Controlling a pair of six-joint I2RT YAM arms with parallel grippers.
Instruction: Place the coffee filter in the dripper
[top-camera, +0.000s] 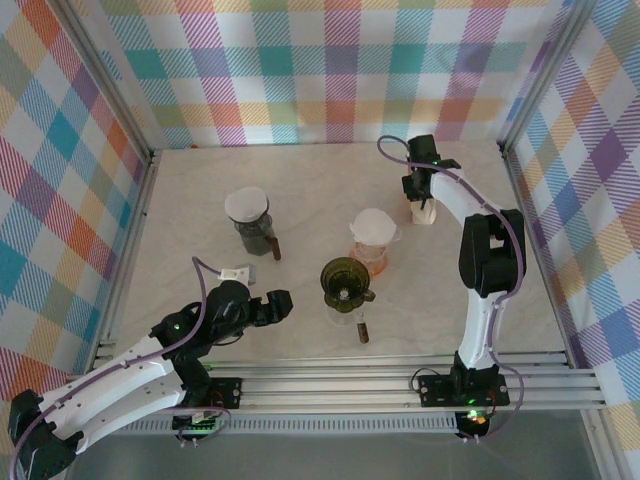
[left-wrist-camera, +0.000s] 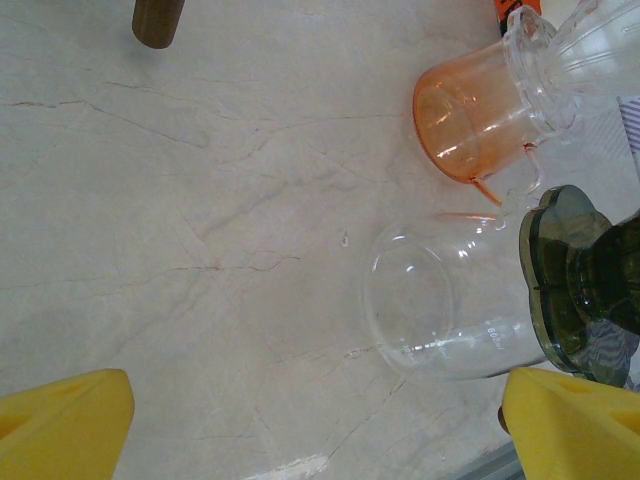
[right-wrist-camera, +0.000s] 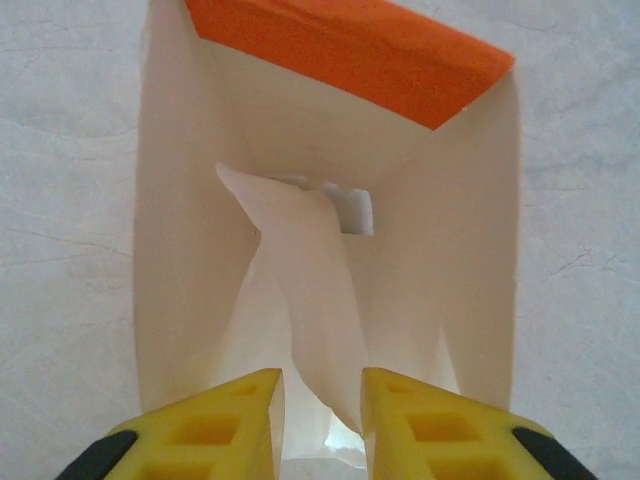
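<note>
Right wrist view: right gripper (right-wrist-camera: 322, 392) part open at white paper coffee filter (right-wrist-camera: 308, 280) inside white orange-flapped carton (right-wrist-camera: 170, 230), toward bench's far right corner; left gripper (top-camera: 274, 305) fingers apart, beside dark green dripper (top-camera: 345, 278) mid-bench.

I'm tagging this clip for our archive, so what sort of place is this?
Probably a staged robot test cell, not a kitchen: plaid backdrop walls, left arm and right arm bolted to rails, coffee drippers on a marble-look table.
</note>
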